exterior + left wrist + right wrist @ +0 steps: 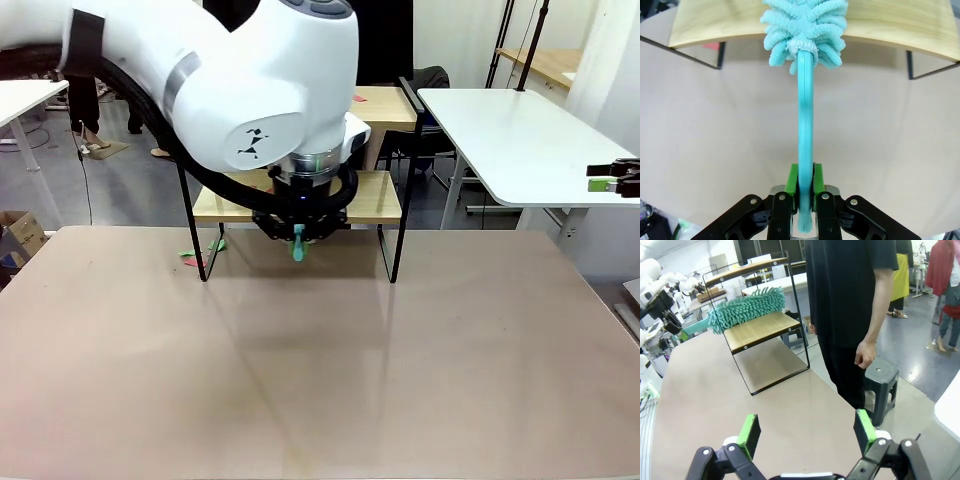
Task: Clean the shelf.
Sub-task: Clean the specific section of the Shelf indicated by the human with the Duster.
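The shelf (372,196) stands at the table's far middle, two light wooden boards in a thin black frame. My left gripper (299,236) hangs in front of its lower board, shut on the teal handle of a fluffy teal duster (805,30). The duster head lies on the lower board (900,22), as the right wrist view also has it, duster (747,307) on shelf (760,329). In its own view the left gripper (805,181) pinches the handle between its green pads. My right gripper (807,432) is open and holds nothing, off by the table's right side (612,181).
A person in black (850,300) stands at the far side of the table beside the shelf, hand hanging down. A grey stool (880,380) is near their legs. Small green and red scraps (195,256) lie by the shelf's left leg. A white table (520,140) stands behind on the right.
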Motion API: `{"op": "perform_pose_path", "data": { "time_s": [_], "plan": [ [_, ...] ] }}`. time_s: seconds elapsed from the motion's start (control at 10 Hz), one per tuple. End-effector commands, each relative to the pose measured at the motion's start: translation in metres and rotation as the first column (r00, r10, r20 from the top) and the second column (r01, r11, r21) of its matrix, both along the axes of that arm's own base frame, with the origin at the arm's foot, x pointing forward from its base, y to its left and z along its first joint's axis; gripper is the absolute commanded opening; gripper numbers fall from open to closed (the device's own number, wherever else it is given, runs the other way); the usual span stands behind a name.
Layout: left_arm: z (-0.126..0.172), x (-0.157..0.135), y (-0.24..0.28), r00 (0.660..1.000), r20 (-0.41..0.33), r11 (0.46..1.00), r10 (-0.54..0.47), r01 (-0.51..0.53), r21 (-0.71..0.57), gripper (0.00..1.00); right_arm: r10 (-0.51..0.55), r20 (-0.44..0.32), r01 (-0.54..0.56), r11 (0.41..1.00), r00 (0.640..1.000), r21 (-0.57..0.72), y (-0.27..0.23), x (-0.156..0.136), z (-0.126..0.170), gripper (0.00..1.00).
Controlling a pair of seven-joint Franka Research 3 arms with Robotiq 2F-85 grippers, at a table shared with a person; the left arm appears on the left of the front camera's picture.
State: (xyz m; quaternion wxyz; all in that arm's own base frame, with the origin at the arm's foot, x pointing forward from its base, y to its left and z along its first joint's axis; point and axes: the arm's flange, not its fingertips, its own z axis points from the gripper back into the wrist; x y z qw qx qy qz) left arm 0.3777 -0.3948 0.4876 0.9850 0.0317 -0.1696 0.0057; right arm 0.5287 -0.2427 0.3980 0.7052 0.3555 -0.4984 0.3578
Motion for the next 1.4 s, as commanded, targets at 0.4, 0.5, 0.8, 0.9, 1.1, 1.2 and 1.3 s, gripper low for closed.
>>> {"op": "perform_pose_path", "data": {
  "time_s": [0.4, 0.5, 0.8, 0.9, 1.1, 1.2, 1.3],
  "plan": [
    [-0.001, -0.005, 0.069, 0.998, -0.036, 0.992, 0.044, -0.039, 0.123, 0.14, 0.000, 0.003, 0.001, 1.000, 1.000, -0.001, 0.002, 0.000, 0.002, 1.00],
    [0.001, -0.005, 0.082, 0.998, -0.037, 0.987, 0.055, -0.049, 0.151, 0.14, 0.000, 0.003, 0.001, 1.000, 1.000, -0.001, 0.002, 0.000, 0.002, 1.00],
    [0.013, -0.015, 0.100, 0.996, 0.046, 0.960, 0.081, -0.090, 0.265, 0.14, 0.000, 0.003, 0.001, 1.000, 1.000, -0.001, 0.002, 0.000, 0.002, 1.00],
    [0.018, -0.023, 0.095, 0.993, 0.095, 0.945, 0.069, -0.096, 0.311, 0.14, 0.000, 0.003, 0.001, 1.000, 1.000, -0.001, 0.002, 0.000, 0.002, 1.00],
    [0.021, -0.034, 0.086, 0.988, 0.147, 0.911, 0.041, -0.097, 0.400, 0.14, 0.000, 0.003, 0.001, 1.000, 1.000, -0.001, 0.002, 0.000, 0.002, 1.00],
    [0.024, -0.041, 0.080, 0.986, 0.165, 0.906, 0.020, -0.087, 0.415, 0.14, 0.000, 0.003, 0.001, 1.000, 1.000, -0.001, 0.002, 0.000, 0.002, 1.00],
    [0.028, -0.049, 0.072, 0.981, 0.193, 0.905, -0.005, -0.078, 0.419, 0.14, 0.000, 0.003, 0.001, 1.000, 1.000, -0.001, 0.002, 0.000, 0.002, 1.00]
  ]
}}
